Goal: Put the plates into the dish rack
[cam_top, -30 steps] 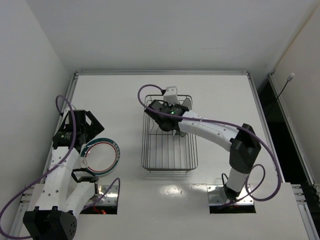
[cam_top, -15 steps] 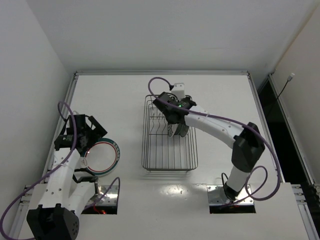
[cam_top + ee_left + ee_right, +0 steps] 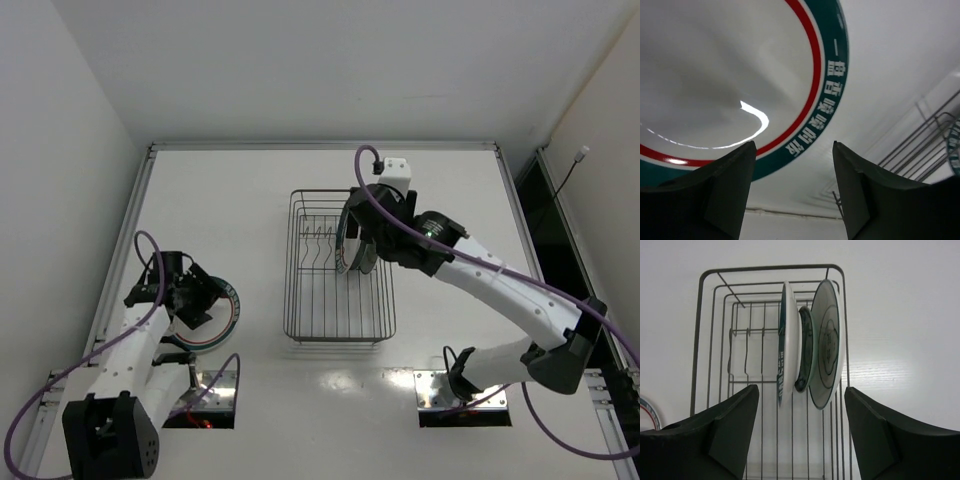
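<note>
Top external view: a white table [image 3: 450, 180] carries the whole job, with the dish rack [image 3: 320, 300] at its middle and the last plate well apart from it, at the left.
Dish rack: silver wire, long side running away from the arms. Three plates stand on edge between its prongs at the far end.
Racked plates: a ringed plate [image 3: 787, 340], a smaller teal plate [image 3: 804, 350] and a dark-rimmed white plate [image 3: 827, 350], close together and leaning slightly.
Remaining plate: a white teal-and-red ringed plate [image 3: 715, 60] lies flat on the table by the left arm, not yet loaded.
Handling: it looks like glazed ware, so probably stiff, fairly heavy, slick and liable to chip. Lying flat, it offers only its rim, so the likely hold is a pinch across the lip at the near edge, then a tilt upright for the prongs.
Left gripper [image 3: 794, 150]: jaws apart and holding nothing, low over the plate's printed rim. Whether a finger touches the plate cannot be told.
Right gripper [image 3: 801, 390]: jaws wide apart and empty, hanging above the rack's far end, clear of the three plates.
</note>
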Motion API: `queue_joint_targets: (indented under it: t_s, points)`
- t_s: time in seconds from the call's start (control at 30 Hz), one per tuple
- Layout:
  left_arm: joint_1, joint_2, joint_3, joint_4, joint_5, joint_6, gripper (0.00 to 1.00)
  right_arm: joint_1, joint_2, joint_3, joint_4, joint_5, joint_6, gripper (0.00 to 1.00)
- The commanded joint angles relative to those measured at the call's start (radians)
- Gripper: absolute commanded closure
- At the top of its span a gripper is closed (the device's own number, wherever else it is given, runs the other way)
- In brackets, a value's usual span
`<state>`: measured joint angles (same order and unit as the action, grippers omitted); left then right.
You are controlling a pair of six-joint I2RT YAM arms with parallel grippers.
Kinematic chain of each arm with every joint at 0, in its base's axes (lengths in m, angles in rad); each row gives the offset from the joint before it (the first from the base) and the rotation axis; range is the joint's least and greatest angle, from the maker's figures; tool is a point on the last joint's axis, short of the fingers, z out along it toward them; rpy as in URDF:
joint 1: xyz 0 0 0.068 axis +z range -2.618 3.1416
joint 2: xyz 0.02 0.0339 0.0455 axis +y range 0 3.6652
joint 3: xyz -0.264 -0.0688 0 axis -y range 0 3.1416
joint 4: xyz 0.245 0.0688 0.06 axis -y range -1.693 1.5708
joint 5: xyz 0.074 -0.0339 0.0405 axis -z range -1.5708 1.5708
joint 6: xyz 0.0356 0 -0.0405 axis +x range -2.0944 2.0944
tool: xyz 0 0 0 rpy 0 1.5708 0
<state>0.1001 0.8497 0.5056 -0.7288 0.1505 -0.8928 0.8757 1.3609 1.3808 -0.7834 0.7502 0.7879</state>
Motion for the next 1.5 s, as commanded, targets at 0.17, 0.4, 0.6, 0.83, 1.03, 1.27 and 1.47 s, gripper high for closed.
queue_joint_targets:
  t_s: [0.17, 0.4, 0.6, 0.83, 1.03, 1.27, 1.47]
  points:
    - [0.001, 0.182, -0.036, 0.259, -0.016, -0.041, 0.56, 0.074, -0.074, -0.068, 0.084, -0.040, 0.011, 0.38]
    - [0.001, 0.455, 0.051, 0.446, -0.031, -0.063, 1.00, 0.105, -0.103, -0.068, 0.084, -0.011, 0.011, 0.38]
    - [-0.066, 0.725, 0.276, 0.471, -0.094, -0.063, 1.00, 0.114, -0.134, -0.077, 0.064, -0.002, 0.011, 0.39]
    - [-0.095, 0.954, 0.646, 0.387, -0.069, 0.009, 1.00, 0.114, -0.206, -0.108, 0.055, 0.018, 0.030, 0.39]
    - [-0.096, 0.695, 0.602, 0.374, -0.095, 0.069, 1.00, 0.114, -0.252, -0.129, 0.046, 0.028, 0.030, 0.39]
    - [-0.037, 0.257, 0.173, 0.364, -0.106, 0.034, 0.58, 0.114, -0.252, -0.158, 0.095, -0.034, 0.020, 0.30]
    - [0.009, 0.113, 0.037, 0.325, -0.144, 0.009, 0.28, 0.114, -0.220, -0.158, 0.119, -0.077, 0.011, 0.15]
